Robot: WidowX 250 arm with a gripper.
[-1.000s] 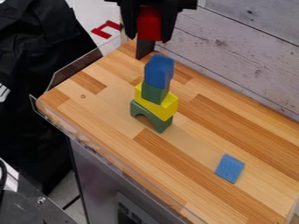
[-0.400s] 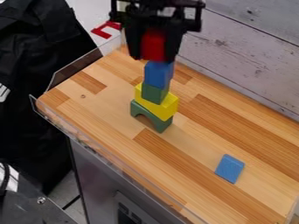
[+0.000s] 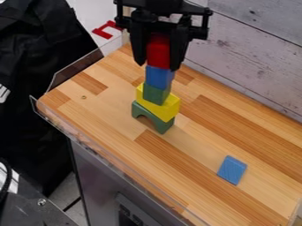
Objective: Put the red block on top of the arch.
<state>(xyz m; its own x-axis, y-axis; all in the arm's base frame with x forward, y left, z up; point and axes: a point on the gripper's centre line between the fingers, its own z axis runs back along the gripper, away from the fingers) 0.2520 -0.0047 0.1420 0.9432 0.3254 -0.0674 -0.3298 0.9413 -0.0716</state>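
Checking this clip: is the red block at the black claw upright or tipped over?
Upright: the red block at the black claw has near-vertical sides and lines up above the stacked blue block.

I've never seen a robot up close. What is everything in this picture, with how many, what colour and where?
Block: one, red, between the claw's fingers, above the stack
Block: one, blue, stack top
Block: one, green, beneath blue
Block: one, yellow, beneath green
Arch: one, green, stack bottom
Flat block: one, blue, lower right
Tabletop: one, wood-brown, centre
Clear guard: one, left edge
Cabinet: one, grey, below
Wall: one, whitish, behind
Cloth: one, black, left
Object: one, red, upper left
Arm: one, black, top
Claw: one, black, around red block
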